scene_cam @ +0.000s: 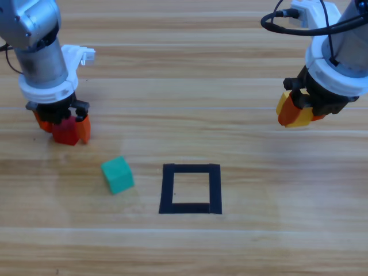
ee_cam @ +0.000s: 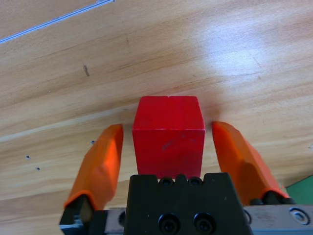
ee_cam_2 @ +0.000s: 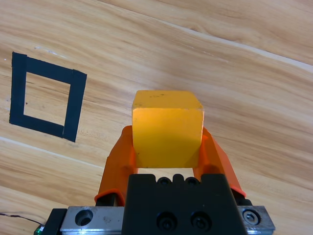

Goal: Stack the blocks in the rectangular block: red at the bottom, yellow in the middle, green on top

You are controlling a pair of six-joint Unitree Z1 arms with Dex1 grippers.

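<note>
Orange fingers of the left gripper (ee_cam: 168,147) stand open around the red cube (ee_cam: 168,134), a gap on each side, at the desk's (scene_cam: 184,247) left. The right gripper (ee_cam_2: 167,149) grips the yellow cube (ee_cam_2: 167,129) at the right. The green cube (scene_cam: 118,175) lies just left of the tape square (scene_cam: 191,188).
</note>
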